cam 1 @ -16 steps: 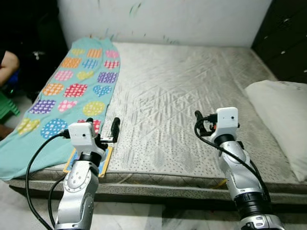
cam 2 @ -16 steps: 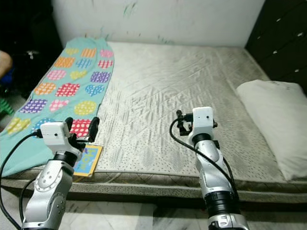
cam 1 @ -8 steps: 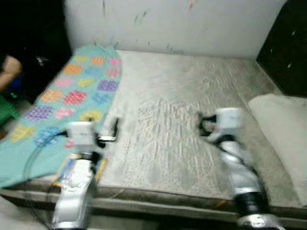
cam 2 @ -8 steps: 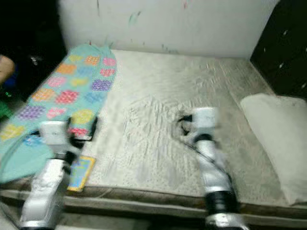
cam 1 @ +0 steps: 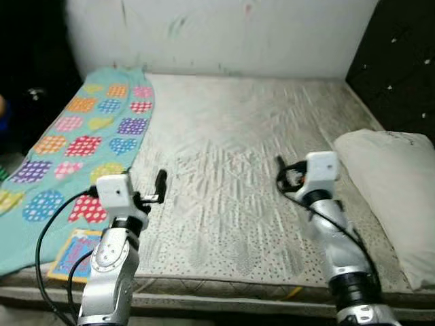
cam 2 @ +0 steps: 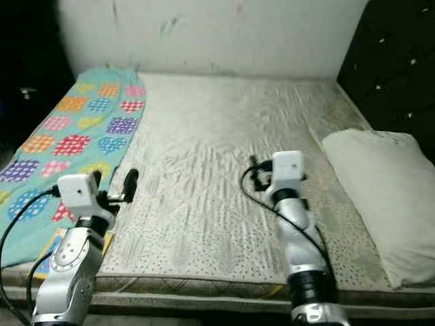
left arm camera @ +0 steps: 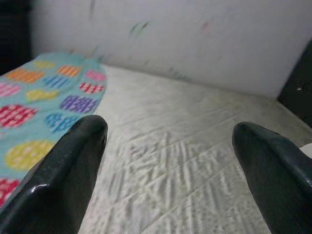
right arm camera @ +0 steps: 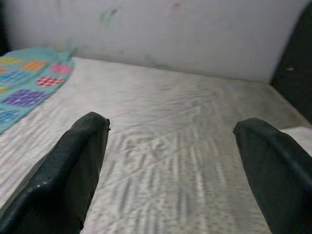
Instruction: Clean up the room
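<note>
A teal blanket [cam 1: 75, 146] with coloured hearts and squares lies along the left side of the grey quilted mattress [cam 1: 238, 136]. A white pillow [cam 1: 391, 180] rests on the mattress's right side. A small colourful book [cam 1: 73, 244] lies at the front left corner, partly on the blanket. My left gripper [cam 2: 113, 182] hovers open over the front left of the mattress, beside the blanket's edge. My right gripper [right arm camera: 170, 165] is held open above the middle of the mattress, left of the pillow. Both hold nothing.
A white wall [cam 1: 224, 34] with small paint marks closes off the far side of the bed. Dark studded panelling [cam 1: 401, 61] stands at the right. The mattress's front edge [cam 1: 224, 285] runs just below my arms, and it is dark beyond the bed on the left.
The whole picture has shifted, so the camera moved: the pillow shows more fully and the blanket sits further left. Both arms keep the same raised pose, grippers still open.
</note>
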Robot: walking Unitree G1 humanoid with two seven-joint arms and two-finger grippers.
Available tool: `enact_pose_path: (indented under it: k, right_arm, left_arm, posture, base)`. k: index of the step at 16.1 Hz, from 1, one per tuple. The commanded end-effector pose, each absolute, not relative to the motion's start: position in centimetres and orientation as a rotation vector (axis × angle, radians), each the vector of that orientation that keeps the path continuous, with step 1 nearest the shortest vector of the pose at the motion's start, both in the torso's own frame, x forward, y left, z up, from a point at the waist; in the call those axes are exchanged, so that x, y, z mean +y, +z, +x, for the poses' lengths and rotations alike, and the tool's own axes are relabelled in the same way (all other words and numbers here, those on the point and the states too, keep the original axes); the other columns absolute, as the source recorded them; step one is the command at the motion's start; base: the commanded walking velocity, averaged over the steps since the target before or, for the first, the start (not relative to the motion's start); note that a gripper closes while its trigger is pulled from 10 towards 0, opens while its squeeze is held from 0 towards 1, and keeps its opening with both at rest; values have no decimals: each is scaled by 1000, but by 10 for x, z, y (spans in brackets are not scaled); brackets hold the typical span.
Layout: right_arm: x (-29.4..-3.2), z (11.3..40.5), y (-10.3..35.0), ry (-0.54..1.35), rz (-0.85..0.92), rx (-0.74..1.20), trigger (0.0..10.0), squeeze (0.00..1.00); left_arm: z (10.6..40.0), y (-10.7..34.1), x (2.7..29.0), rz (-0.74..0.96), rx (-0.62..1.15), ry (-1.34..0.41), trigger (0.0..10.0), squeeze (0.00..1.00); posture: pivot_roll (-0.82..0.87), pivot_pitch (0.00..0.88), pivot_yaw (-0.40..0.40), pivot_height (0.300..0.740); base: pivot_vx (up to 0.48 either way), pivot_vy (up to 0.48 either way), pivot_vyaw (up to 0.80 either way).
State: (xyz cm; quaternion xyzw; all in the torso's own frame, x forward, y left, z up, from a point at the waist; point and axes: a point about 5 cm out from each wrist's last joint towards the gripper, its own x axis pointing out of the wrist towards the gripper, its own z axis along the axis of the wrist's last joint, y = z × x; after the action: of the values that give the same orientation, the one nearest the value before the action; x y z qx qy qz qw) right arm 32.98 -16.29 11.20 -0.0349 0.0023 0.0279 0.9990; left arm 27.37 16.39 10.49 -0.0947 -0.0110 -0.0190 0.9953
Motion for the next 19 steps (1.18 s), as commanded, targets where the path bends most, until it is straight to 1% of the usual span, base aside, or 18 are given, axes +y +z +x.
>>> enact_pose_path:
  k: [1,4,17,19]
  right_arm:
    - [-164,329,116,58,-65,-11,10000,0]
    - [-163,331,116,61,-57,-9,10000,0]
    - [-158,334,116,81,-69,1,10000,0]
    - [-157,334,115,86,-71,4,10000,0]
  left_arm:
    - [274,104,166,-190,-13,-37,10000,0]
    - [276,108,161,-186,-27,-69,10000,0]
    - [277,110,161,-190,-36,-57,10000,0]
    - [275,112,160,-171,-60,-69,10000,0]
  posture:
    - [-24,0,-15,740]
    - [-24,0,-14,740]
    - [-23,0,-19,740]
    - [-23,0,-20,740]
  base:
    - [0,0,0]
    - [0,461,0]
    - [0,474,0]
    - [0,152,0]
